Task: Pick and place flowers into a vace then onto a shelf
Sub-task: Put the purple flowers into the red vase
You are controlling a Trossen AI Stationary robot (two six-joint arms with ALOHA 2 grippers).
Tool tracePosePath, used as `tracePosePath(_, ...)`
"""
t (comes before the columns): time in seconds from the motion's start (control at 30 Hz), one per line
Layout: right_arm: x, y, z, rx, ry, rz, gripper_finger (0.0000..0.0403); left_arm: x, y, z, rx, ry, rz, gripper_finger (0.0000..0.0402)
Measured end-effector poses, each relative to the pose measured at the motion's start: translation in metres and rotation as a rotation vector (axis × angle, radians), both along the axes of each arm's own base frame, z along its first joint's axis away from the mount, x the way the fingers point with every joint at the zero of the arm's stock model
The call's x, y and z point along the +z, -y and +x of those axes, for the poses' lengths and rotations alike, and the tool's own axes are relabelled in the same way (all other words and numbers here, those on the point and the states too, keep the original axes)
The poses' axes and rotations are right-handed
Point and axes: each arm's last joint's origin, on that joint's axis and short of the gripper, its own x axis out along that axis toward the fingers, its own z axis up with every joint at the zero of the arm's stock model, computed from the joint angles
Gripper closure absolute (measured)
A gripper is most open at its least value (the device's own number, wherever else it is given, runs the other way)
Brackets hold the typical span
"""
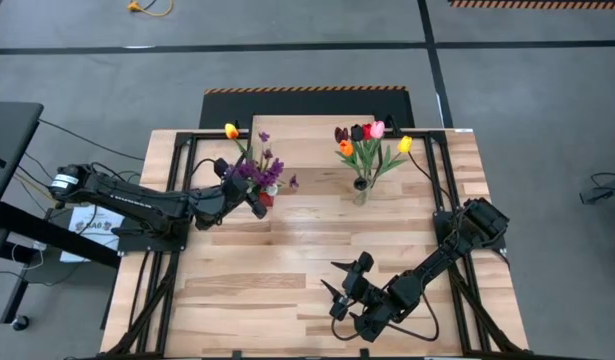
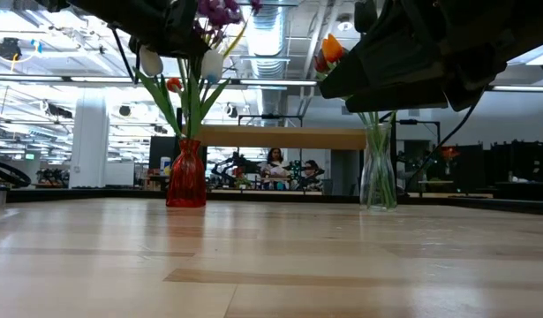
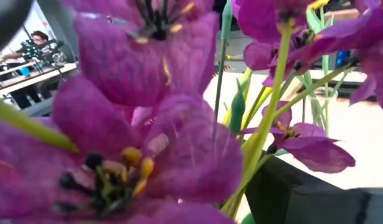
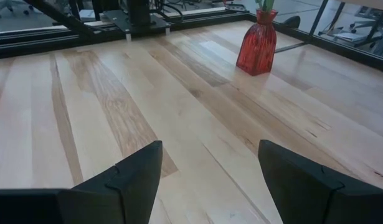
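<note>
A red vase [image 1: 268,199] stands on the table at the far left and holds purple sprigs [image 1: 259,170] and a yellow tulip [image 1: 231,131]. My left gripper [image 1: 251,200] is level right at this bunch, and purple blossoms [image 3: 135,130] fill its wrist view. A clear vase [image 2: 378,172] at the far right holds red, orange, pink and yellow tulips [image 1: 367,140]. The shelf [image 2: 280,137] stands behind both vases. My right gripper [image 4: 210,180] hangs open over bare table near the front edge, with nothing between its fingers.
Black frame rails [image 1: 177,190] run along the table's left and right sides. Bare wood [image 1: 287,250] lies between the vases and my right arm [image 1: 427,265]. People sit at desks in the room beyond the table [image 2: 275,163].
</note>
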Motion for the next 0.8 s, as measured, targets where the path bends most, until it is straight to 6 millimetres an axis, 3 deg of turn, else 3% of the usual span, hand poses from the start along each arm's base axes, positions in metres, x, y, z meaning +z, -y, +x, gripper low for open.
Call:
tracePosePath(0.3, 0.000, 0.000, 0.000, 0.003, -0.004, 0.000, 0.0143, 0.000, 0.000, -0.008, -0.047, -0.036, -0.032, 0.0259)
tracePosePath(0.8, 0.000, 0.000, 0.000, 0.003, -0.006, 0.001, 0.0143, 0.033, -0.001, -0.024, -0.129, -0.232, -0.111, 0.0259)
